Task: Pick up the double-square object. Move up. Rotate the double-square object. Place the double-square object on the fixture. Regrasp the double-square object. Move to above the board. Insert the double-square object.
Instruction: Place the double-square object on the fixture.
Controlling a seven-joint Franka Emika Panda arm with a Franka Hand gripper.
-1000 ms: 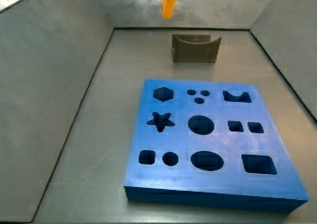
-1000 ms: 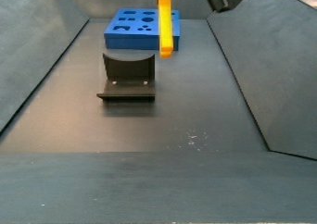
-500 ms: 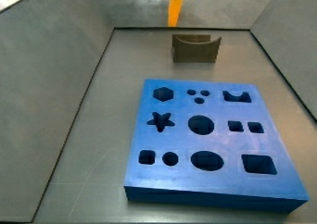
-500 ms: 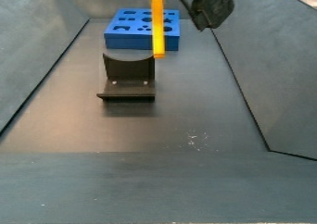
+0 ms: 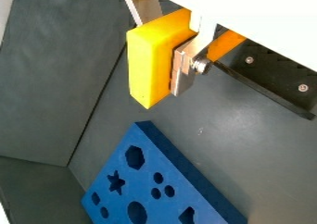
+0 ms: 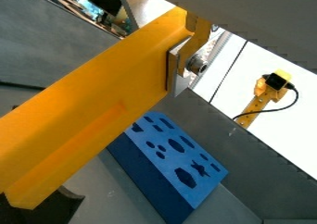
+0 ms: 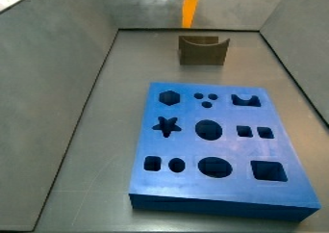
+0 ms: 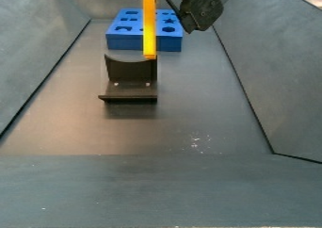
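While the long yellow-orange double-square object [image 8: 149,21] hangs upright above the small dark fixture [image 8: 130,70] with its U-shaped notch, the gripper [image 5: 186,63] pinches it between 2 silver plate fingers [image 5: 194,67], high over the floor. Both side views place the block apart from the fixture, with the flat bright-blue board [image 7: 221,145] lying clear of both. Risk, as judged: lateral misalignment with the notch could tip the block on release.
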